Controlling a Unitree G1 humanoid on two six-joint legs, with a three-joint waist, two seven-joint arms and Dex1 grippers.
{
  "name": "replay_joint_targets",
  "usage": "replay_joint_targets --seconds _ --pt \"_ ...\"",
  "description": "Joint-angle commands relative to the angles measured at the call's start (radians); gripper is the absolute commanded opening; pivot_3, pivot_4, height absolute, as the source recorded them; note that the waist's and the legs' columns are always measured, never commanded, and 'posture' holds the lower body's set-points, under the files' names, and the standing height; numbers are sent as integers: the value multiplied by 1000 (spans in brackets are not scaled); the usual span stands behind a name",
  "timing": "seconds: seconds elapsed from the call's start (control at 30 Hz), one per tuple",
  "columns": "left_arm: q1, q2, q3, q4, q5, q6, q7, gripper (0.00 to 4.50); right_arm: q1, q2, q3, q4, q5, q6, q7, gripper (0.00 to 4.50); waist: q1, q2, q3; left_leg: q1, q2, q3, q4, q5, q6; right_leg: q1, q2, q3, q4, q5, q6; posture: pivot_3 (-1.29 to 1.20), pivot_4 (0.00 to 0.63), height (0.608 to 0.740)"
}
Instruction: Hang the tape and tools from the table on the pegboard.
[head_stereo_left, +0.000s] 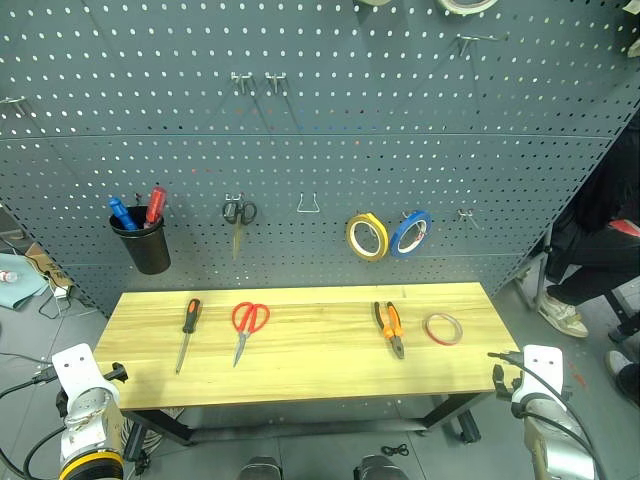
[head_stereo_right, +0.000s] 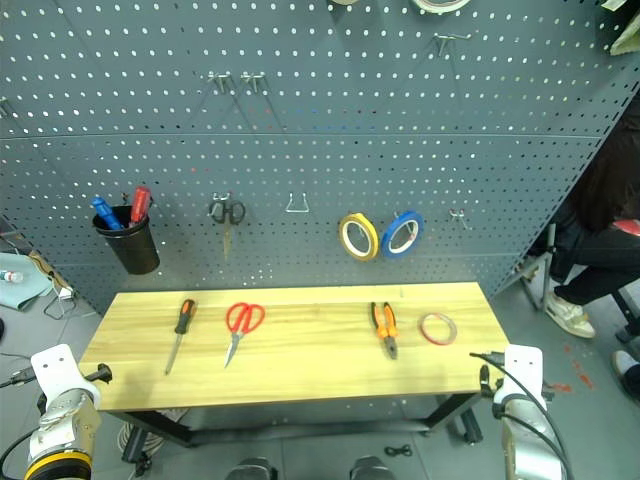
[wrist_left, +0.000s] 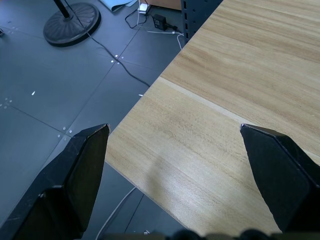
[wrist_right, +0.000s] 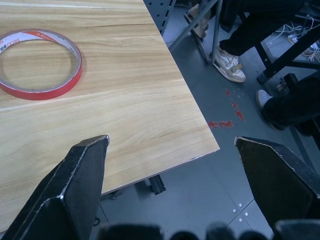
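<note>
A workshop: tool-hung pegboard (head_stereo_left: 320, 150) behind a wooden workbench (head_stereo_left: 310, 345)

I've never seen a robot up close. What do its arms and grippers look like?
Each arm is silver-grey metal with a white block at the wrist and thin black cables looping beside it; the left arm also has a yellow ring. The left gripper and right gripper each have two black wedge-shaped fingers.

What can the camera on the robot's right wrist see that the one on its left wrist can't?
Right wrist alone: the red tape lying flat on the table, a seated person's legs and shoes beside it, and the open right gripper. Left wrist alone: a round black stand base and the open left gripper. Both: the bare wood tabletop's edge and dark floor.
</note>
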Motion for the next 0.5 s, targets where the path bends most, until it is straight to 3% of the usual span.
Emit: replay_joint_targets --seconds 0.03,0.27,0.5 --pt "-15 14 13 -23 -8 -23 -2 4463 -3 -10 -7 -39 -2 9 0 4500 0 0 0 0 0 0 0 0 0 0 0 0 0 0 0 184 16 740" --pt "-5 15 -37 -122 -16 -51 -103 4463 -8 -41 21 -38 -21 -12 38 4500 1 0 1 0 0 0 0 0 0 0 0 0 0 0 0 186 38 740" --pt "51 64 -270 -513 -78 -2 -518 4463 -27 -175 126 -92 -42 -48 232 4500 -1 2 25 0 0 1 0 1 -1 0 -1 1 0 0 0 166 92 740"
